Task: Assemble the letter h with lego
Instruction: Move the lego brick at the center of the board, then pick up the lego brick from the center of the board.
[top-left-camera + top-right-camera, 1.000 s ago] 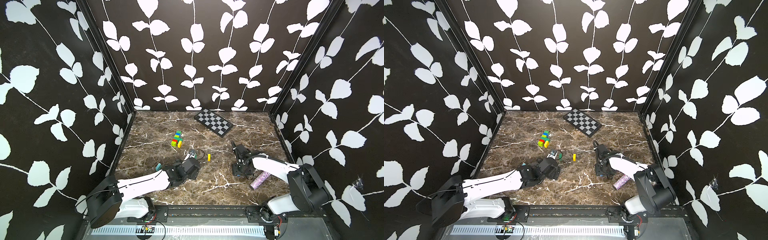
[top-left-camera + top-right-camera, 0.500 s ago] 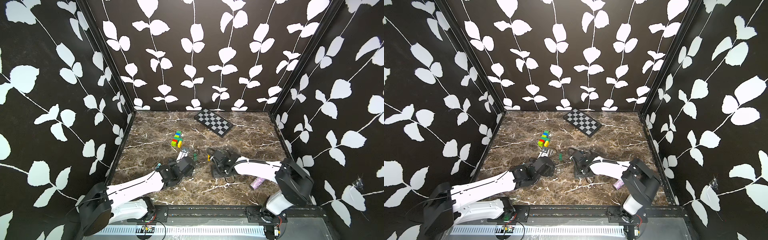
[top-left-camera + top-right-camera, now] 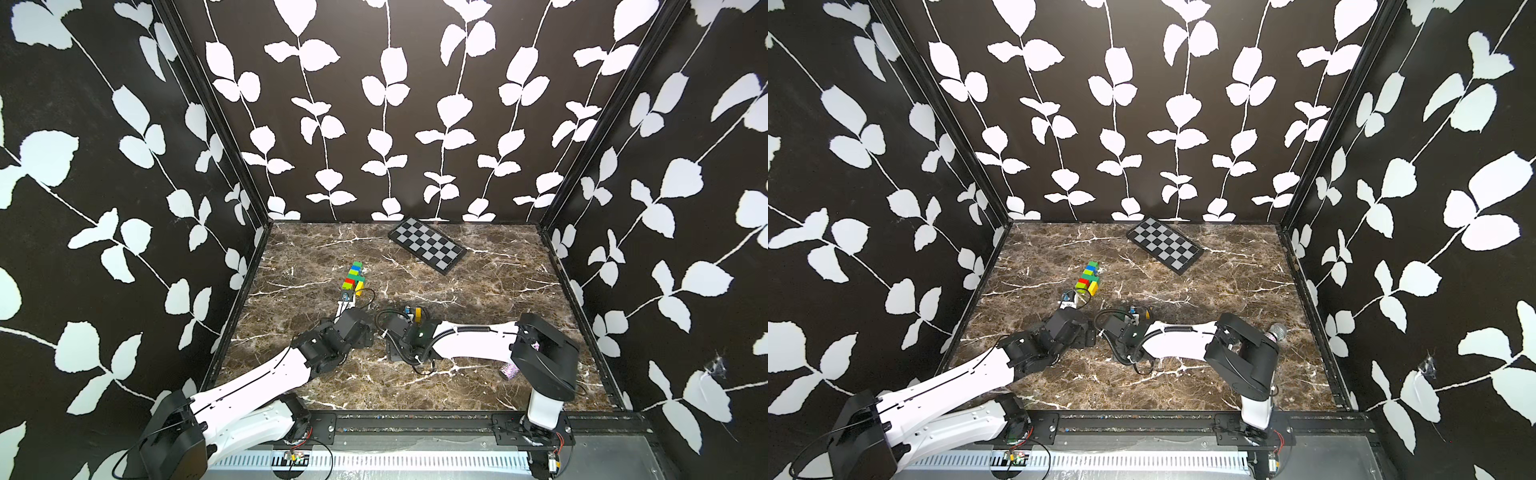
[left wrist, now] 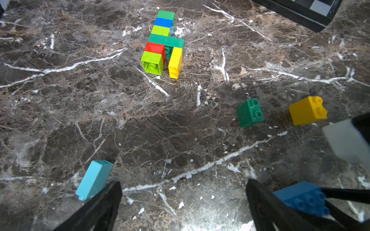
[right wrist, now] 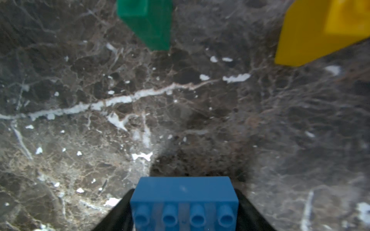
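Note:
A joined lego piece (image 3: 353,277) of green, blue, lime, red and yellow bricks lies flat left of centre in both top views; the left wrist view shows it (image 4: 163,44) ahead. My left gripper (image 4: 184,202) is open over bare marble, with a pale blue brick (image 4: 94,179) beside one finger. A loose dark green brick (image 4: 250,113) and a loose yellow brick (image 4: 308,111) lie between the arms. My right gripper (image 5: 184,204) has a blue brick (image 5: 184,198) between its jaws, which press on both its ends just above the marble. The green brick (image 5: 148,22) and the yellow brick (image 5: 320,32) lie ahead of it.
A black-and-grey checkered board (image 3: 427,245) lies at the back, right of centre. A glittery purple cylinder (image 3: 1277,331) lies at the front right behind the right arm's elbow. Patterned walls close the table on three sides. Both wrists sit close together at mid-table.
The right arm has swept left from beside the purple cylinder to the middle of the table. The left arm has stretched further back toward the joined bricks.

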`<state>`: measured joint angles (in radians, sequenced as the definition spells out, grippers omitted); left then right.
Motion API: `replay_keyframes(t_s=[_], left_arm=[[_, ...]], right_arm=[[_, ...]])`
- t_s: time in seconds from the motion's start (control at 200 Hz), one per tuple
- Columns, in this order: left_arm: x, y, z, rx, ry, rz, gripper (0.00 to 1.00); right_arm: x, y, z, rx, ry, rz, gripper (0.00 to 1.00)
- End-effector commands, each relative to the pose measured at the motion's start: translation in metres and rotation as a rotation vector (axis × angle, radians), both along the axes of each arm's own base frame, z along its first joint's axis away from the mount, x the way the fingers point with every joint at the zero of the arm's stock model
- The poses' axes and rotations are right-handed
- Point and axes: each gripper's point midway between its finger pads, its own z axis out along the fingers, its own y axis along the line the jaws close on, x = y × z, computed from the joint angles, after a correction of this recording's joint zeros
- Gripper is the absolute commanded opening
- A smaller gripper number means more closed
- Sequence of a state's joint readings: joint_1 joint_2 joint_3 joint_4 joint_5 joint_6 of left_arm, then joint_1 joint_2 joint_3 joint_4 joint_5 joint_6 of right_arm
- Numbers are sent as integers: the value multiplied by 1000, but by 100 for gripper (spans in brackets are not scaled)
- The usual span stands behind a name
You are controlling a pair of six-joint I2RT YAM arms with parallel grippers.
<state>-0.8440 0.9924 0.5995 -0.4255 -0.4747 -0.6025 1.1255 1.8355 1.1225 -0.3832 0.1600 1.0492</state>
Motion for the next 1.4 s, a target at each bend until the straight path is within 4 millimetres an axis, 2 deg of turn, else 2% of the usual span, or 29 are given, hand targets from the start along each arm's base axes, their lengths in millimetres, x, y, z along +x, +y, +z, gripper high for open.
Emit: replay_keyframes(t_s=[0.0,0.135,0.23,0.295,0.365,0.455,0.475,0.54,0.62,0.725,0.805,0.865,0.94,1.05,1.14,1.265,1.395], left_arm=[[-5,3,-5,-2,30,2,99],[-4,8,-6,14,25,15,99],[-3,11,-6,28,20,24,99],[-1,11,-5,36,15,20,99],[1,15,-4,54,5,28,99],[3,19,-1,74,-11,40,99],[4,18,0,74,-13,35,99],[4,16,2,59,-29,20,99],[4,13,3,24,-67,-7,99],[5,10,3,-10,-100,-22,99],[6,7,1,-51,-79,-13,99],[6,3,-5,-89,-32,-10,99],[5,1,-17,-120,32,34,99],[-2,-18,-33,-211,167,55,99],[-12,-33,-38,-177,247,80,99],[-26,-60,-26,-32,242,96,99],[-37,-87,-44,-1,373,149,99]], right_arm=[[2,15,6,54,6,-24,83],[4,26,17,109,-8,0,87],[9,30,33,132,-56,57,89],[15,25,46,105,-113,98,89],[21,18,69,93,-204,143,89],[35,-8,95,20,-341,159,88],[39,-15,110,21,-381,152,88],[59,-52,134,-34,-474,74,88],[88,-99,145,-17,-470,-39,88],[119,-168,145,-27,-493,-209,87],[128,-205,146,-77,-561,-290,87],[127,-222,137,-60,-573,-355,87],[125,-226,121,22,-576,-385,85],[121,-247,96,-24,-583,-478,85],[123,-250,92,-29,-578,-492,85],[124,-249,87,-37,-558,-491,86],[126,-244,85,-25,-545,-477,86]])
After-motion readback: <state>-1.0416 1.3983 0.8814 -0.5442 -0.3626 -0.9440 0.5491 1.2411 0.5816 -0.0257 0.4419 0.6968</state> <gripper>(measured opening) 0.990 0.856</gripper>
